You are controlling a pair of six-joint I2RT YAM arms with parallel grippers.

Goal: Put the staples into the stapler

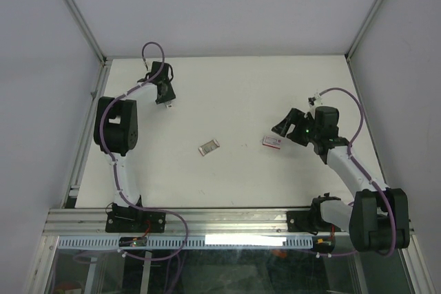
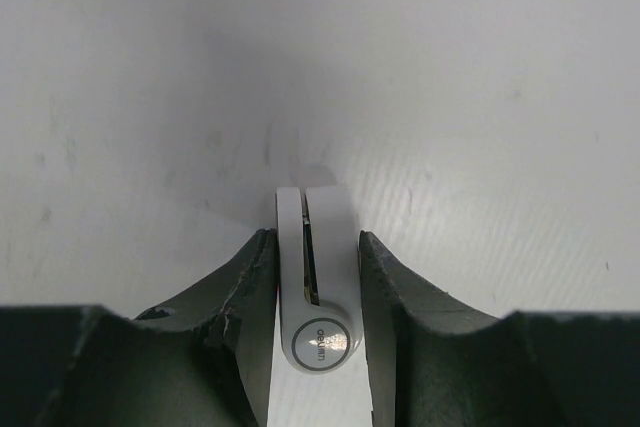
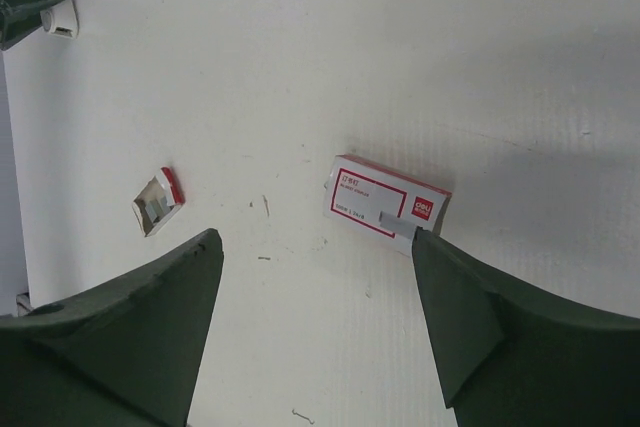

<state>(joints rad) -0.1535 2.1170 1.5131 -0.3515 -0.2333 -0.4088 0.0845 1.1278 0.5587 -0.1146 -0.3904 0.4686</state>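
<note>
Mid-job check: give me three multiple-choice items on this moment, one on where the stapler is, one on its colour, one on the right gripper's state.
1. Where is the stapler?
A) beside the red-and-white box
B) between the left gripper's fingers
C) between the right gripper's fingers

2. What colour is the stapler?
A) red
B) black
C) white

3. How does the right gripper stand?
A) open, holding nothing
B) shut on the staples
C) shut on the red-and-white box

Answers:
1 B: the left wrist view shows the stapler flanked closely by both fingers.
2 C: its body is white.
3 A: its fingers stand wide apart. The red-and-white box lies near one fingertip and the staples lie off to the side.
</note>
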